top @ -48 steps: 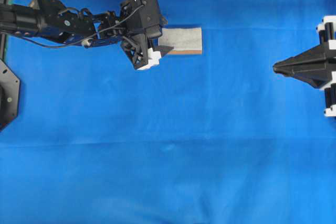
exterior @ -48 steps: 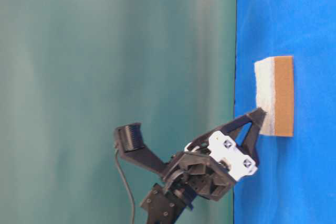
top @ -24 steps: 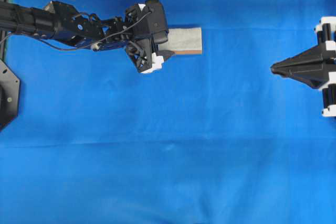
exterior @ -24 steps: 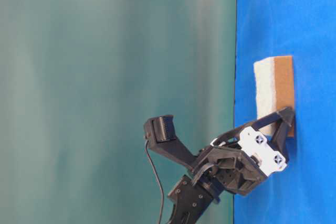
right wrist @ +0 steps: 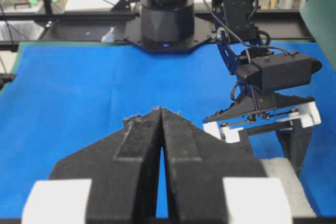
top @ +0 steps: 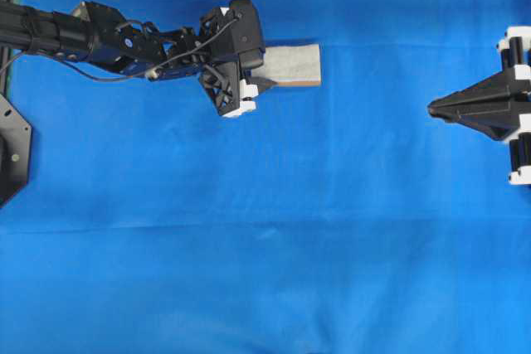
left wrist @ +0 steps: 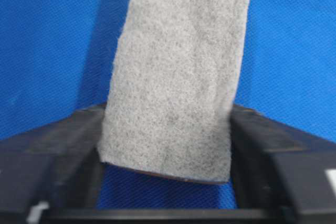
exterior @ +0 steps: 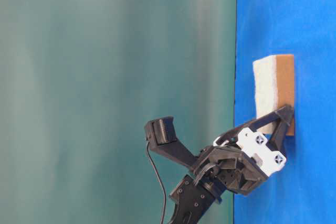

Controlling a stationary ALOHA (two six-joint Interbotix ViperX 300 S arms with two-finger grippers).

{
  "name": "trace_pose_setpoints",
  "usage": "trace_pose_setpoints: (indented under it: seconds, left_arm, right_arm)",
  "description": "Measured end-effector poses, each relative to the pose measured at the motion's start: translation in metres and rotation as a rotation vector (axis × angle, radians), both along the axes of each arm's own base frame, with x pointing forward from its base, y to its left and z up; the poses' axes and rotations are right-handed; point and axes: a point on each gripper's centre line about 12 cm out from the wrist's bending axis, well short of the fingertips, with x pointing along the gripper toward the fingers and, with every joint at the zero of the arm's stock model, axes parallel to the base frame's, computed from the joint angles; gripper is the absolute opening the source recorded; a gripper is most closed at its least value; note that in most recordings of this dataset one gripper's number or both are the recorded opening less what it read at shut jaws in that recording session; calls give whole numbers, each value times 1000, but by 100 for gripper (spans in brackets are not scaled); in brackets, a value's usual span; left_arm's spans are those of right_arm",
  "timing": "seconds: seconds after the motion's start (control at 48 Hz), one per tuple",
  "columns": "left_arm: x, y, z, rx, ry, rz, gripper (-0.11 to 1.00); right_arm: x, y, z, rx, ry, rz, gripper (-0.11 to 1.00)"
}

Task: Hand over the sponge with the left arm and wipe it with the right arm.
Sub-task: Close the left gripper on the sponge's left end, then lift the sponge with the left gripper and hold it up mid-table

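**Sponge bracketed by the left gripper on the blue cloth**

In the left wrist view, the sponge (left wrist: 176, 72) is seen lying grey side up between the two black fingers (left wrist: 58, 140) of the left gripper (top: 264, 72), its near end set well inside them. The fingers are drawn in narrowly against the two long sides; whether the sponge is truly clamped cannot be told. In the overhead view the sponge (top: 292, 65) is shown flat on the blue cloth (top: 265, 230), in the upper middle part of the scene, its right end left uncovered beyond the fingertips. The orange-brown layer (exterior: 286, 90) is shown in the table-level view. Well apart, at the right edge, the right gripper (top: 433, 108) is held with its fingers pressed together, nothing between them.
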Motion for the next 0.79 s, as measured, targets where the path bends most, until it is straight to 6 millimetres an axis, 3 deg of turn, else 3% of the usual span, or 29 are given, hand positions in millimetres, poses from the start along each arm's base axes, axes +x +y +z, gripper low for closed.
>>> trace_pose_setpoints:
  seconds: [0.271, 0.438, 0.646, 0.792]
  left_arm:
    - [-4, -2, 21, 10, 4, -10, 48]
    - [-9, -10, 62, 10, -26, -22, 48]
    - [-18, -38, 111, -7, -74, -63, 48]
    - [-26, -66, 125, -27, -86, -117, 48]
  right_arm:
    - [1, 0, -1, 0, 6, -2, 0]
    - [1, 0, -2, 2, 8, -2, 0]
    - [2, 0, -3, 2, 12, -2, 0]
    - [3, 0, -4, 2, 17, -2, 0]
